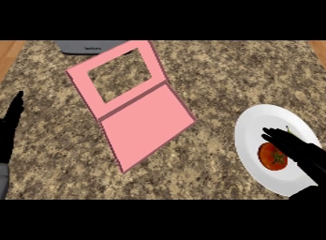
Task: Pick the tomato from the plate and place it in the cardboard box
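Left hand (1,140) rests at the left edge, fingers straight and raised. Centre: pink cardboard box (135,101) on the speckled counter (248,75), holding nothing visible. Right: tomato (272,156) lies on the white plate (259,122); right hand (307,157) extends over it, fingers straight, not closed round it. Grasp, carry and placement all appear outstanding.

The right robot hand (300,152) lies over the tomato (270,156), hiding its three o'clock side and part of the plate (263,119). At twelve o'clock a grey object (90,47) is cut off by the edge. The left robot hand (1,140) is partly cropped at nine o'clock.
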